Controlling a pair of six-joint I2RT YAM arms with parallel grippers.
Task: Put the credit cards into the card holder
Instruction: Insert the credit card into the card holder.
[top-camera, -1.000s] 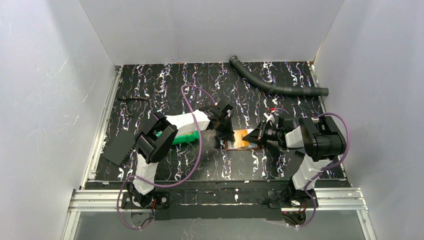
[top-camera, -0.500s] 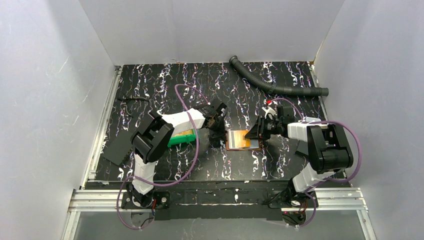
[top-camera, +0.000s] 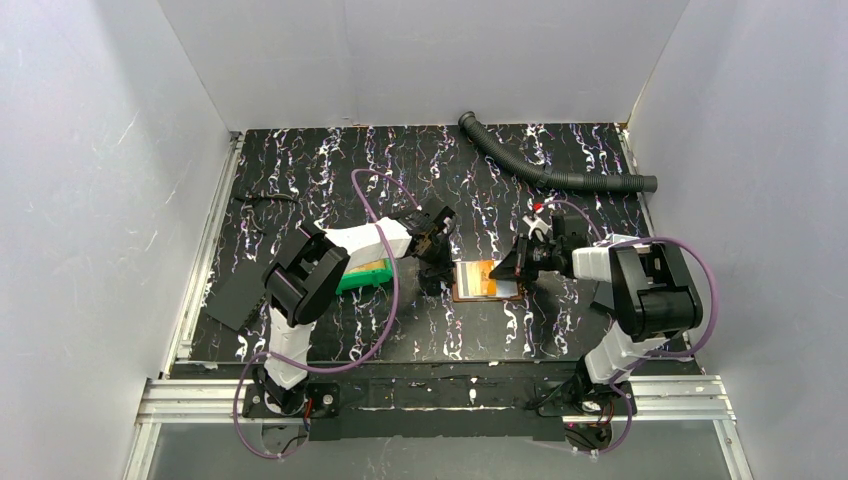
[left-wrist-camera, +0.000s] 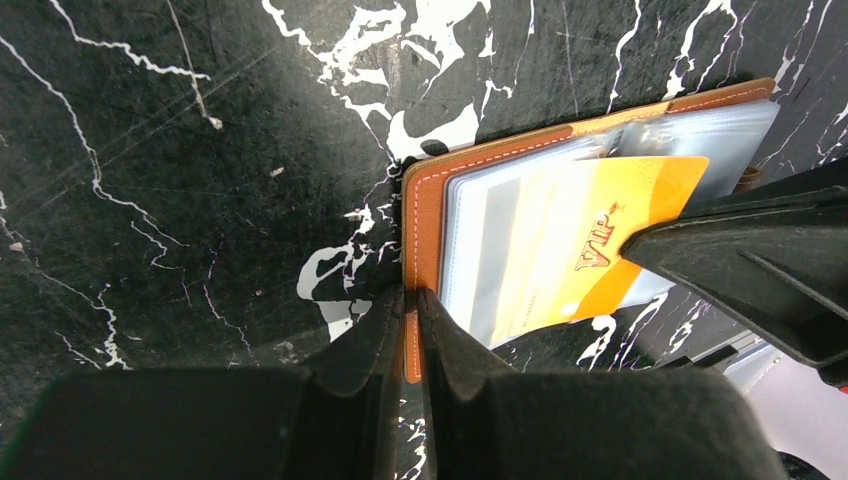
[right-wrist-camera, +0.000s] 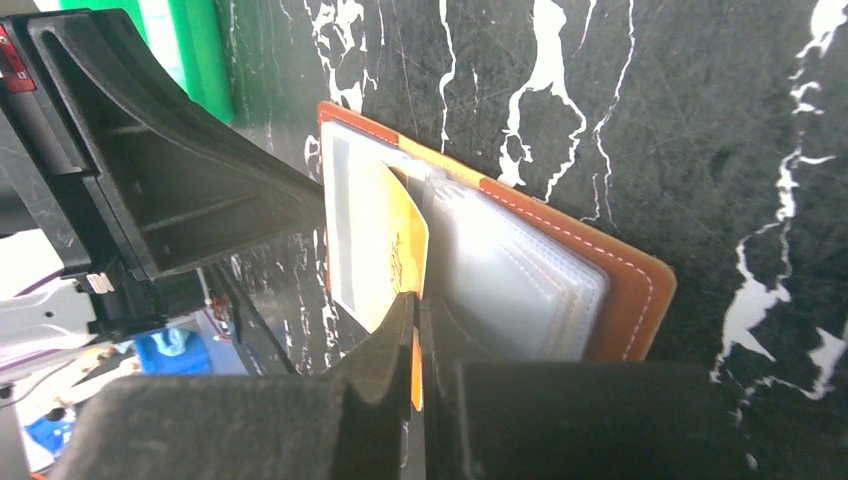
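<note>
Clamping card holder (left-wrist-camera: 424, 210) edge, left pincer (left-wrist-camera: 412, 302); right pincer (right-wrist-camera: 416, 305), orange card (right-wrist-camera: 404, 250).

Green bin (top-camera: 350, 283) more in view, left fingers (left-wrist-camera: 365, 345) farther left

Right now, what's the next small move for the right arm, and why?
Probably slide the orange card a little deeper into the clear sleeve. The right end effector pinches the card's outer end, and much of the card shows outside the sleeve. The left end effector clamps the card holder by its leather edge, so the holder should resist the push.
</note>
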